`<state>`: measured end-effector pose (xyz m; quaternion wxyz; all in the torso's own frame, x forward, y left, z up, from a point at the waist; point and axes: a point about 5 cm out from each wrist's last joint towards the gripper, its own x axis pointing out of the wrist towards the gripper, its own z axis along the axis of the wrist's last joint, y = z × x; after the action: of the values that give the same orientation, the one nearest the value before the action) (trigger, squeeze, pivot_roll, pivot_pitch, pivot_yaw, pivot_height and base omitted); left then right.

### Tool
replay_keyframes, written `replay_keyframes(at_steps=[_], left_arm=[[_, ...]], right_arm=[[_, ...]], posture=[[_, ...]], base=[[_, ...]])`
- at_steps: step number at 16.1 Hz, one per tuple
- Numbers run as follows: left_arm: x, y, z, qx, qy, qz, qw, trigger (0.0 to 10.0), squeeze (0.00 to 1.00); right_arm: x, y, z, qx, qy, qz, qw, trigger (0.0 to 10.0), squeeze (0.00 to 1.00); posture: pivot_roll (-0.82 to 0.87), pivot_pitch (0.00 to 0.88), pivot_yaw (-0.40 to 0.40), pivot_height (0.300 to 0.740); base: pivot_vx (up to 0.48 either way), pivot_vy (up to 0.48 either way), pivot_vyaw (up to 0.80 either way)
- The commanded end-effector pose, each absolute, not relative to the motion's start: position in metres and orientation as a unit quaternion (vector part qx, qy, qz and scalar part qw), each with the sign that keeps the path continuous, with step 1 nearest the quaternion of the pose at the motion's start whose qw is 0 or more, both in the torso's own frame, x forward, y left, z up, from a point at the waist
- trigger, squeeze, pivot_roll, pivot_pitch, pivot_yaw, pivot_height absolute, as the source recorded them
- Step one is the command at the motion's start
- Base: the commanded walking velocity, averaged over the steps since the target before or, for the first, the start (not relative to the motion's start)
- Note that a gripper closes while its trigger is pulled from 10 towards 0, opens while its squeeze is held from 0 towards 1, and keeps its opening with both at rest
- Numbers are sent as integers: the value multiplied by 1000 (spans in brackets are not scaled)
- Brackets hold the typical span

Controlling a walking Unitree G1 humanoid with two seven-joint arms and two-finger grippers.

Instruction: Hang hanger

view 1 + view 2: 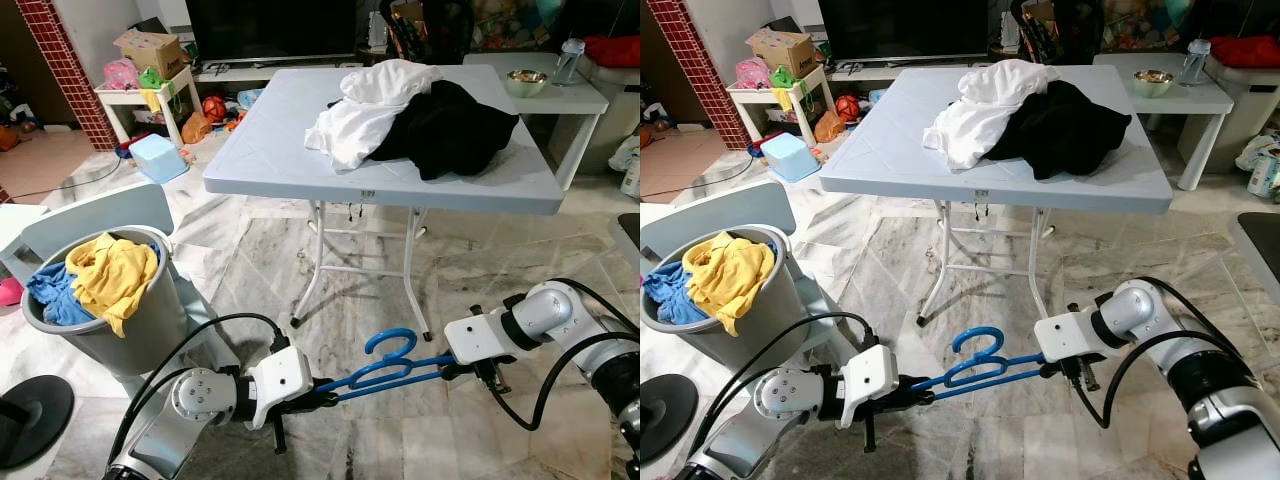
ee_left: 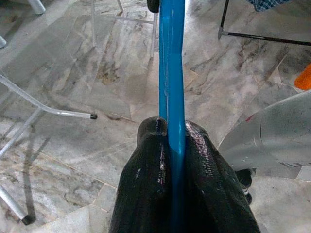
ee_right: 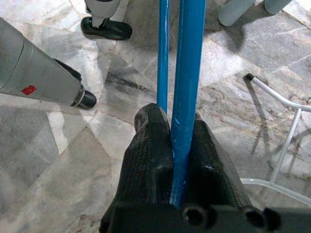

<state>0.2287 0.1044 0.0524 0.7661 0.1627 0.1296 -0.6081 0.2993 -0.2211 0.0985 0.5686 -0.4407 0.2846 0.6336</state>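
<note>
Hanger (image 1: pixel 385 368), blue: held low over marble floor (image 1: pixel 350 300), left gripper (image 1: pixel 318 394) and right gripper (image 1: pixel 452 370) each pinching one end. No rail visible; hanging not yet done.

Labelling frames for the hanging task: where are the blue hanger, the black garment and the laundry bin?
blue hanger (image 1: pixel 388 345), left eye view, its hook.
black garment (image 1: pixel 460 125), left eye view, its middle.
laundry bin (image 1: pixel 150 325), left eye view, its grey wall.

Bright even indoor light, soft glare on marble floor (image 1: pixel 350 300), head views sharp; wrist views crisp, slight blur on near fingertips (image 2: pixel 150 160)
</note>
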Motion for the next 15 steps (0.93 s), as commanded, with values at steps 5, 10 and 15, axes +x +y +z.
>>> replay_keyframes(at_steps=[5,10,15], left_arm=[[233,109,53,164,125,-590,780,10000,1000],[241,106,80,136,69,-549,822,10000,1000],[243,124,95,86,22,-401,912,10000,1000]], right_arm=[[305,-227,102,-456,291,617,571,0,0],[318,-229,96,-468,273,534,649,0,0],[321,-234,78,-432,284,443,732,0,0]], posture=[[-125,0,74,740],[-119,0,63,740],[-92,0,41,740]], base=[[0,0,0],[0,0,0],[0,0,0]])
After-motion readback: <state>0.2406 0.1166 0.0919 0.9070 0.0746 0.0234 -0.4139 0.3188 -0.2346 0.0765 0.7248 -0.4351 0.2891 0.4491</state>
